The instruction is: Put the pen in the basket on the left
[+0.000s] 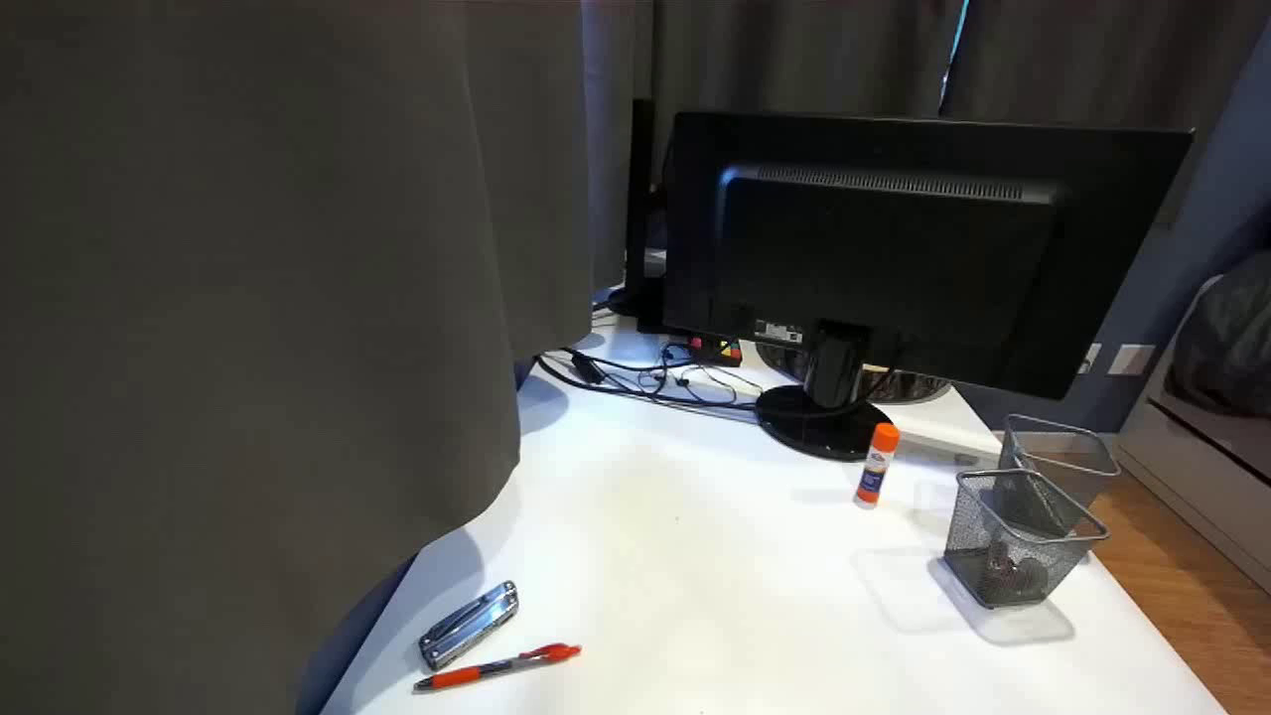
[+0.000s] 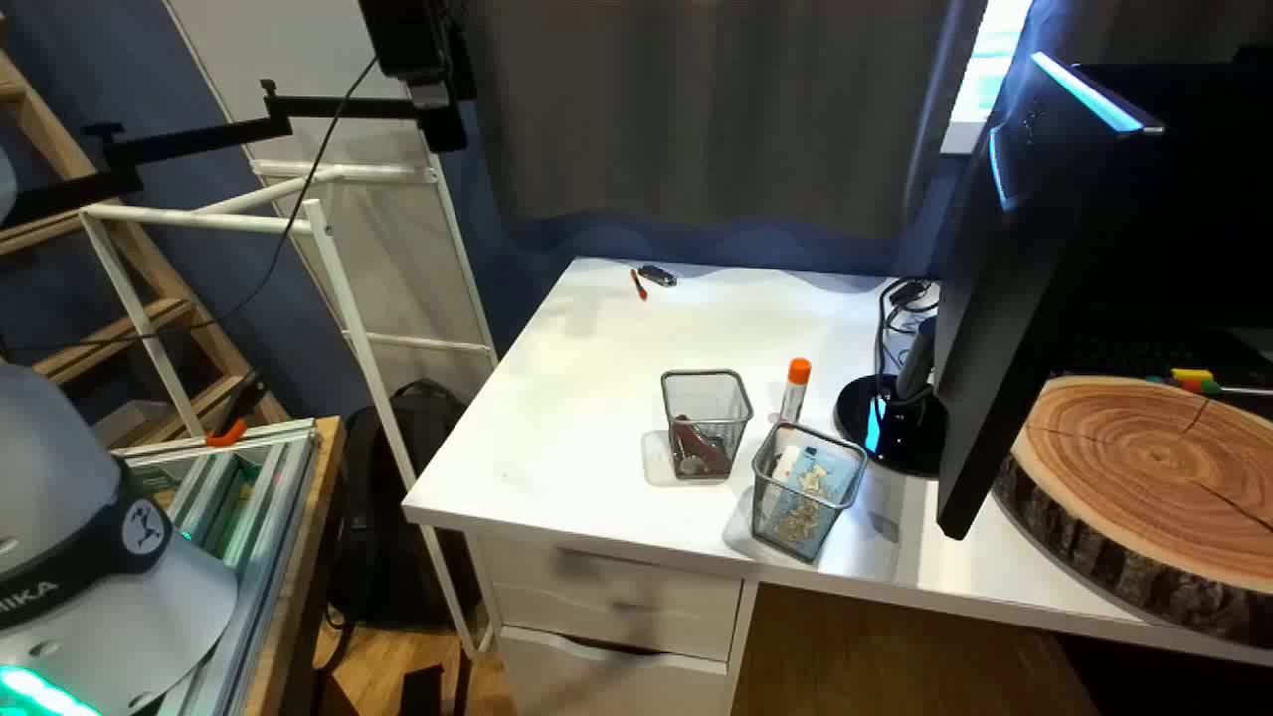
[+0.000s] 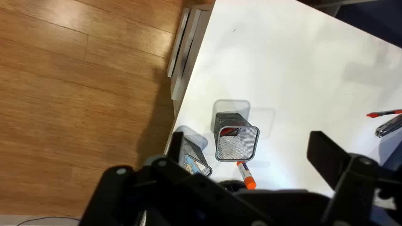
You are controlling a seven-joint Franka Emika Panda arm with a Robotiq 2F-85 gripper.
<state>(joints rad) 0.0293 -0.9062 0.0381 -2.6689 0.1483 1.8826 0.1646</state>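
Observation:
The thin red-orange pen (image 1: 496,668) lies flat on the white table beside a silver multi-tool. It also shows at the far edge of the table in an exterior view (image 2: 638,285) and at the right edge of the wrist view (image 3: 383,113), partly cut off. A grey mesh basket (image 2: 736,408) with dark red and brown things in it stands left of a second mesh basket in that view. This basket also shows in an exterior view (image 1: 1067,539) and the wrist view (image 3: 237,145). My gripper (image 3: 247,138) is open and empty, above the baskets, well away from the pen.
The second basket (image 2: 810,434) holds a blue card. A glue stick (image 2: 796,390) stands close to both baskets. The multi-tool (image 1: 469,625) lies by the pen. A monitor (image 1: 894,248) with stand and cables is at one side. A wood slab (image 2: 1154,467) sits beyond it.

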